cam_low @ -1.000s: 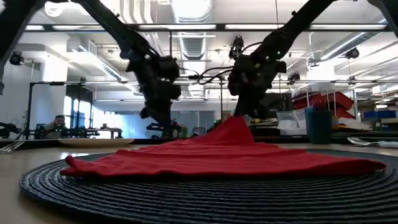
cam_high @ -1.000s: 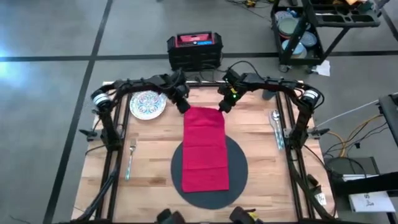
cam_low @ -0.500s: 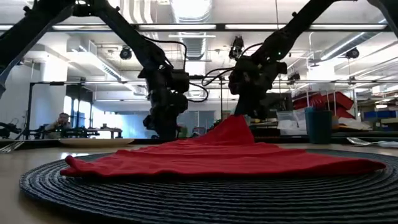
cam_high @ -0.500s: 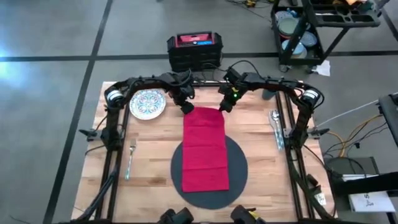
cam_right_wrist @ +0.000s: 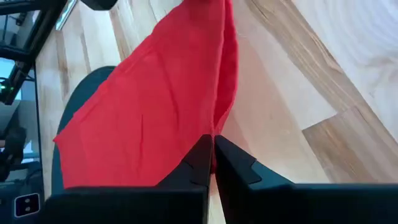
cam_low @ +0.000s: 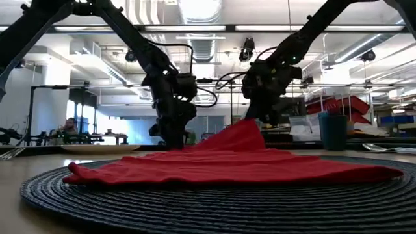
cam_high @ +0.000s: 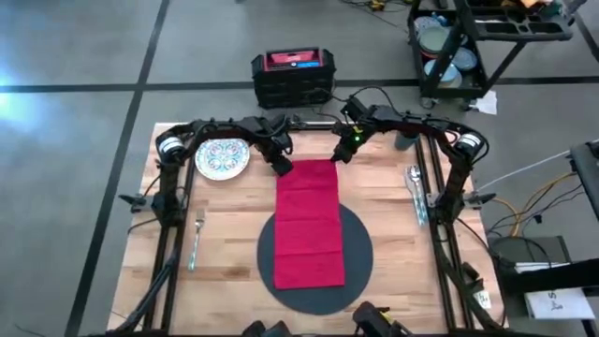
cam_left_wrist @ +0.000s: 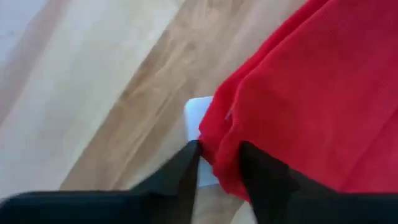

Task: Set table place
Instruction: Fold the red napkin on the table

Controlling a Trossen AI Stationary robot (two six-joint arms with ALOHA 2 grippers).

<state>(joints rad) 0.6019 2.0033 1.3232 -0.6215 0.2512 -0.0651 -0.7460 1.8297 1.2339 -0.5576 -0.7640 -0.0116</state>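
Left gripper (cam_high: pixel 283 168): it has come across to the far-left corner of the red napkin (cam_high: pixel 308 225). A second ago it hung short of the cloth. Now the wrist view shows its fingers (cam_left_wrist: pixel 186 167) on either side of that corner, not yet closed on it.

Right gripper (cam_high: pixel 335 157): it still pinches the far-right corner, held a little above the desk (cam_high: pixel 234 239), and has drawn slightly back toward the far edge.

Napkin: it lies lengthways over the round dark mat (cam_high: pixel 360 257), far end off the mat, lifted only at the right corner.

Meaning: with the far-right corner held and the left fingers around the other, I'd guess the cloth is about to be folded or shifted.

Rest of the setting: the patterned plate (cam_high: pixel 222 157), the fork (cam_high: pixel 196 239) at left and the cutlery (cam_high: pixel 416 192) at right lie off the mat.
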